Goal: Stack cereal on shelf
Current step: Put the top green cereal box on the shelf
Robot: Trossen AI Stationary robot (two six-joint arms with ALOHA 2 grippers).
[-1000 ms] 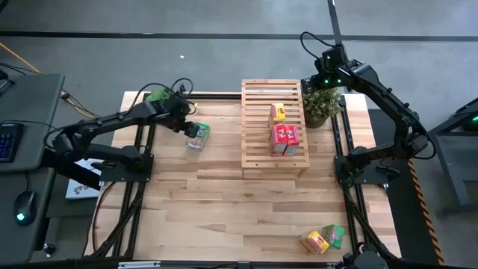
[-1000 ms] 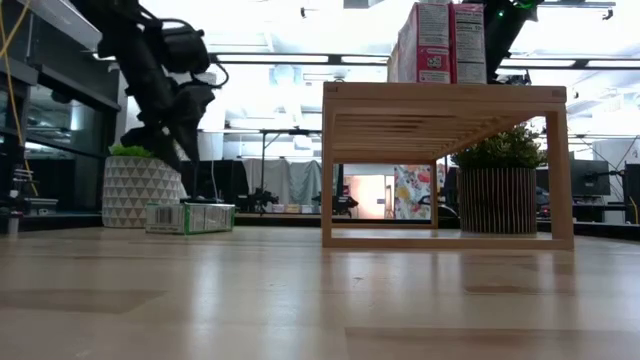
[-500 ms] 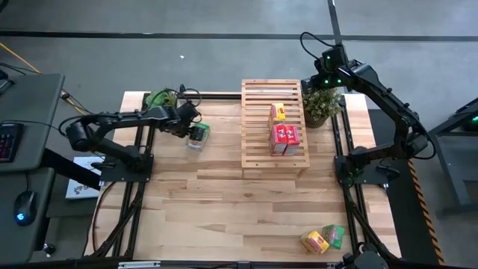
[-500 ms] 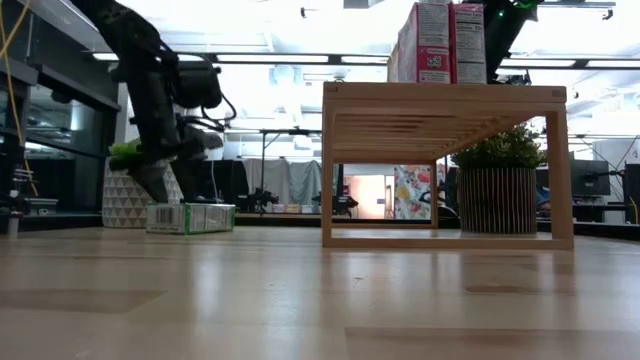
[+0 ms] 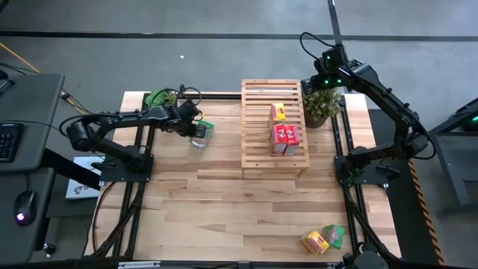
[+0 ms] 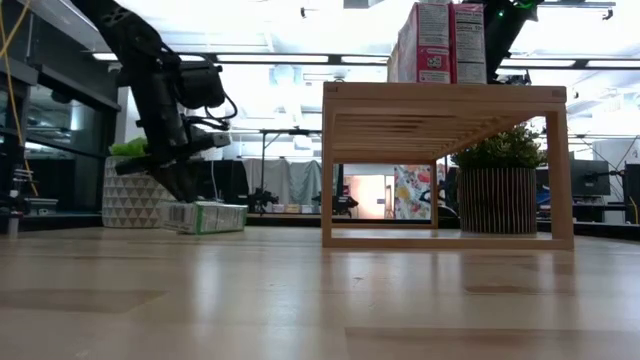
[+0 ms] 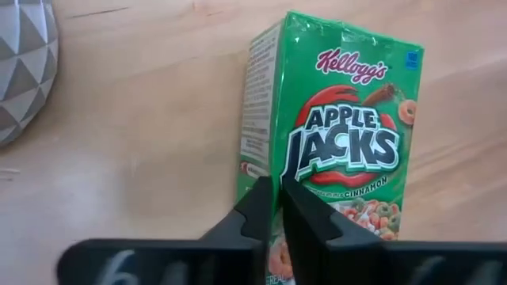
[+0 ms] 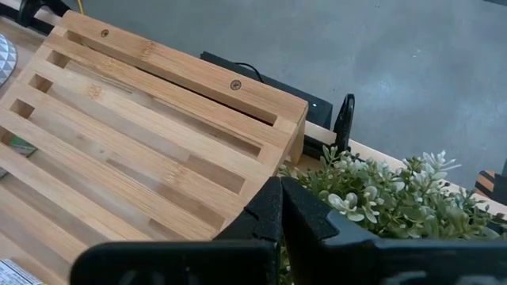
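A green cereal box [image 7: 348,150] lies flat on the table left of the shelf [image 5: 258,127], a slatted wooden rack. My left gripper [image 7: 274,194] is shut with its tips on this box [image 5: 204,135]. On the shelf stand a yellow box [image 5: 278,112] and two red boxes [image 5: 284,139], upright. Another yellow box [image 5: 314,241] and a green box [image 5: 334,235] lie at the table's near right. My right gripper [image 8: 279,198] hangs shut over the shelf's far right corner, beside a plant, touching nothing. My left gripper sets its shut fingertips [image 7: 261,207] on the green box's upward printed face, close to one long edge [image 7: 279,170]. The fingers slant down from the table's left side [image 6: 183,192]. The box lies with its back on the table.
A potted plant in a patterned white pot [image 5: 160,97] stands at the far left, just behind my left arm. A second plant [image 5: 323,105] stands against the shelf's far right corner. The table's middle and near left are bare wood [image 5: 216,209].
My left gripper has dropped from above the green box down onto it and moved a little toward the shelf. The box has slid a short way along the table toward the shelf, staying flat.
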